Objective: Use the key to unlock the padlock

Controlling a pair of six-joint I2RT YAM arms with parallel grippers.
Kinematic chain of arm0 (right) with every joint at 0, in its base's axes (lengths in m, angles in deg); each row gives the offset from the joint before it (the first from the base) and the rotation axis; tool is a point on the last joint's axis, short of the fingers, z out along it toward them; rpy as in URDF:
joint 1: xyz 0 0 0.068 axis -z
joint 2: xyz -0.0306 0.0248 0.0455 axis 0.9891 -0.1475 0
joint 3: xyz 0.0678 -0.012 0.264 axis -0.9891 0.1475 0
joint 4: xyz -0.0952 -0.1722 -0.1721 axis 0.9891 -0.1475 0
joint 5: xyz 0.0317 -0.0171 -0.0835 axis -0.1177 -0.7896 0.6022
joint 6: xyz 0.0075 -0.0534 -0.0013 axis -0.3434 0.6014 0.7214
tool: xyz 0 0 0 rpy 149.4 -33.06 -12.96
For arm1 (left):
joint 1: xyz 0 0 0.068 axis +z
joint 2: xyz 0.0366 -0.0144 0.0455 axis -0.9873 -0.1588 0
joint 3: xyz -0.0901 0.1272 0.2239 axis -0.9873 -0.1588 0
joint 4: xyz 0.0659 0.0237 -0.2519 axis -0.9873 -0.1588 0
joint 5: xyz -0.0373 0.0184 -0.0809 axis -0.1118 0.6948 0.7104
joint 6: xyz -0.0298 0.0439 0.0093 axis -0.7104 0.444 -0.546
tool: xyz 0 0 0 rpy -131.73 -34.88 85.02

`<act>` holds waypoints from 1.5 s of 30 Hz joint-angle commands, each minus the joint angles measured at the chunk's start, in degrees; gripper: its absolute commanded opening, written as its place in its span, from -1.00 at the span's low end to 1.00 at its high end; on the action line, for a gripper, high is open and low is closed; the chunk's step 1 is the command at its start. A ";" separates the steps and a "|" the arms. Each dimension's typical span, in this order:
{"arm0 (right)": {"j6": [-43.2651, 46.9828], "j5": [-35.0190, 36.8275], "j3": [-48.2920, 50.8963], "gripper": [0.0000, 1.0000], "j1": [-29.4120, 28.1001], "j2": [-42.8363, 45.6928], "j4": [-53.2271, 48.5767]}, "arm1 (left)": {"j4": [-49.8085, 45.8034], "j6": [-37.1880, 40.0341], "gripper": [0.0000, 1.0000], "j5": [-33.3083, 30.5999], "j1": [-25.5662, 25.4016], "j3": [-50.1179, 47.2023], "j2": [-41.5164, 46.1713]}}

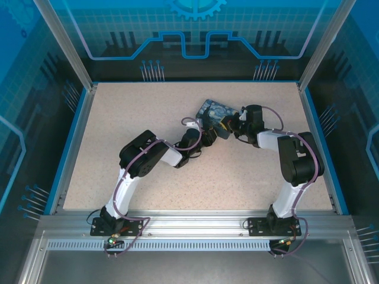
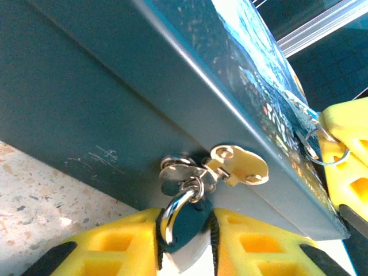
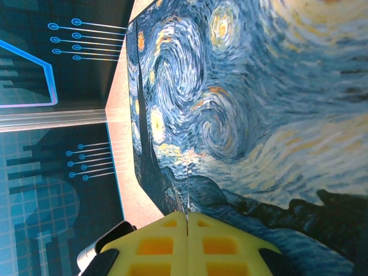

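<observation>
The padlock (image 2: 192,221) has a dark teal body and a shiny silver shackle. It hangs from the brass hasp (image 2: 238,167) on the side of the Starry Night box (image 1: 214,111). My left gripper (image 2: 185,224) has its yellow fingers on both sides of the lock body, with the black pads against it. My right gripper (image 3: 187,217) is shut on the key (image 3: 187,192), a thin grey blade seen edge-on that sticks out toward the box lid. In the left wrist view the right gripper's fingers (image 2: 345,149) sit at the box's corner, with a wire ring (image 2: 319,146) at their tip.
The box stands at the back middle of the speckled table (image 1: 118,130), tilted, with both arms meeting at its near side. Blue walls and aluminium posts (image 1: 65,44) enclose the table.
</observation>
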 commanded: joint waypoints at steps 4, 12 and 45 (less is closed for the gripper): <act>0.75 0.68 1.09 -1.00 0.19 -3.34 -5.67 | 0.90 -0.42 -0.39 -0.15 -0.78 0.18 -1.44; 0.66 0.56 1.09 -1.00 0.19 -3.73 -5.49 | 0.10 -0.46 -0.35 -0.27 -1.38 1.06 -1.78; -0.10 -6.35 23.64 -1.00 -1.05 21.27 5.94 | 1.49 -16.12 -1.00 9.16 1.32 -6.61 8.37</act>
